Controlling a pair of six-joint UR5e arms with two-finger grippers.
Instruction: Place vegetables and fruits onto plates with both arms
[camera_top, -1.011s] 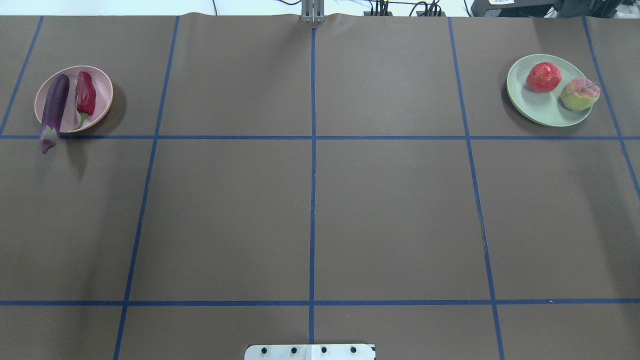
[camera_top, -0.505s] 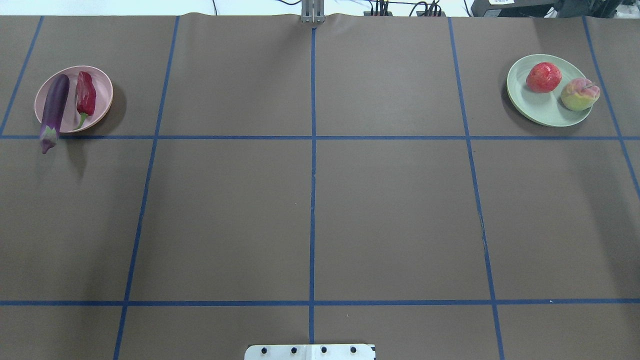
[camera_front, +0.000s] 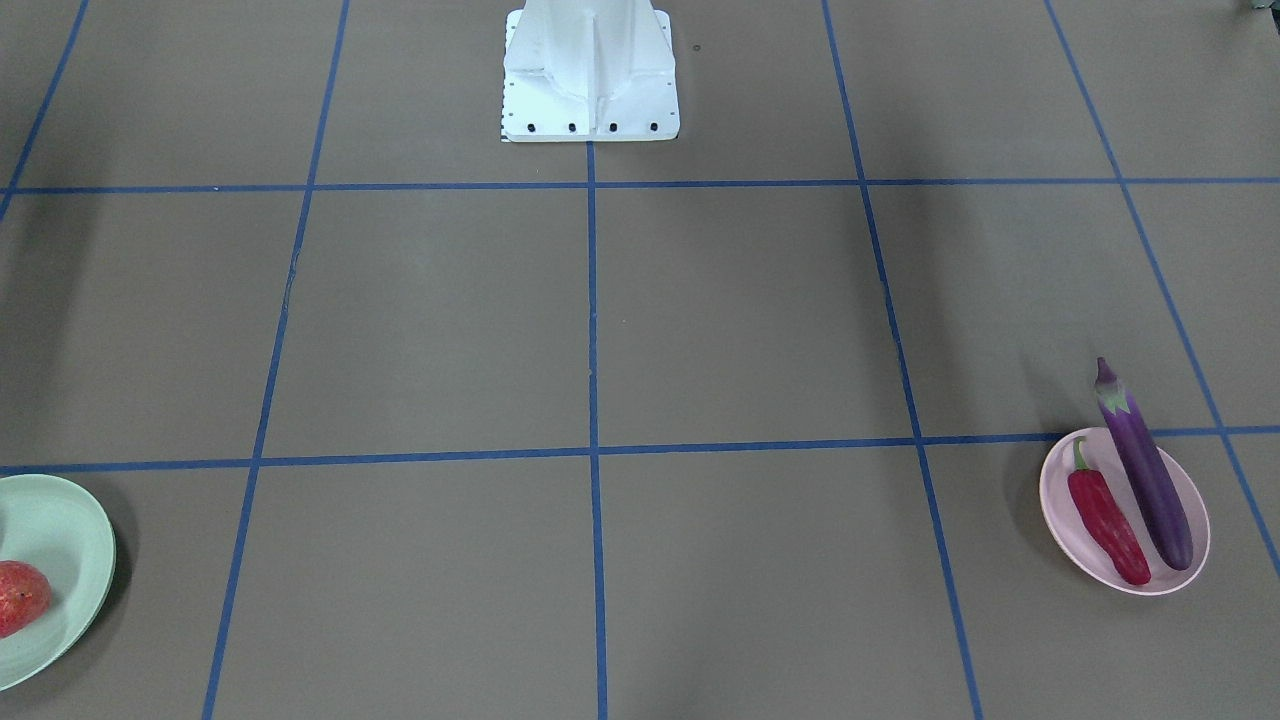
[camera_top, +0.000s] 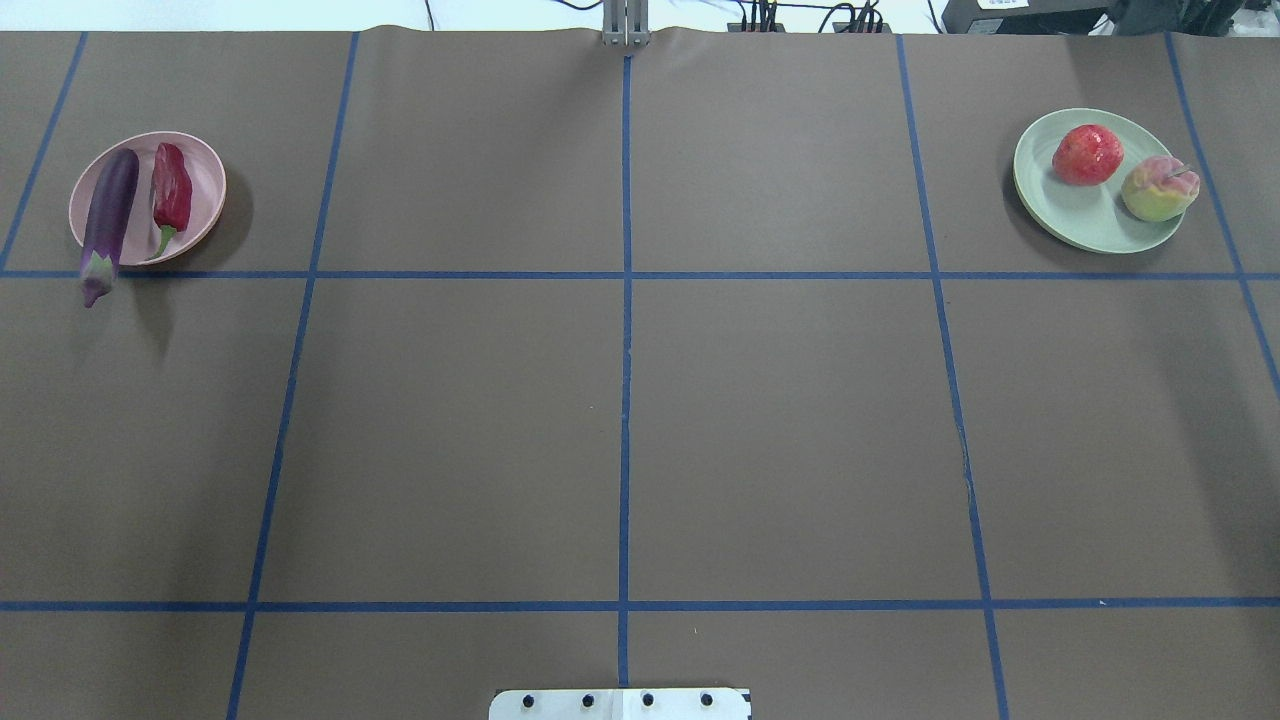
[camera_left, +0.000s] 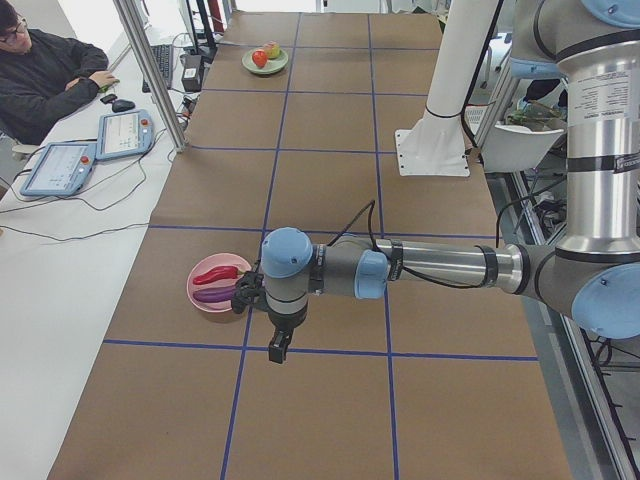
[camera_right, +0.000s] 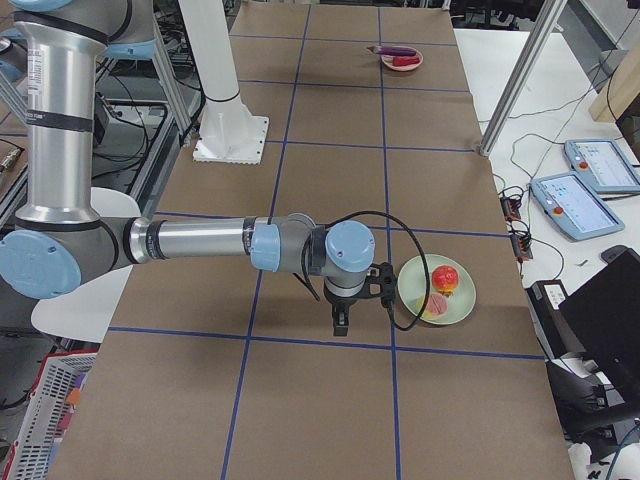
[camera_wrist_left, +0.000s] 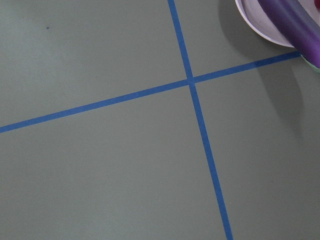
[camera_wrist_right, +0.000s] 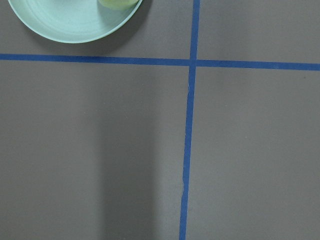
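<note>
The purple eggplant (camera_top: 108, 222) and the red chili (camera_top: 172, 190) lie on the pink plate (camera_top: 205, 175) at the far left; the eggplant's calyx end overhangs the rim. The red-orange fruit (camera_top: 1087, 154) and the peach (camera_top: 1158, 189) sit on the green plate (camera_top: 1075, 215) at the far right. My left gripper (camera_left: 278, 350) hangs over the table just beside the pink plate (camera_left: 205, 306). My right gripper (camera_right: 340, 325) hangs just beside the green plate (camera_right: 415, 280). Both grippers show only in the side views, and both are wide open.
The white base block (camera_top: 620, 703) stands at the near middle edge. Blue tape lines (camera_top: 625, 400) grid the brown table. An operator (camera_left: 45, 70) sits beside control tablets (camera_left: 125, 133) along the far side. A metal post (camera_left: 150, 70) stands at that edge.
</note>
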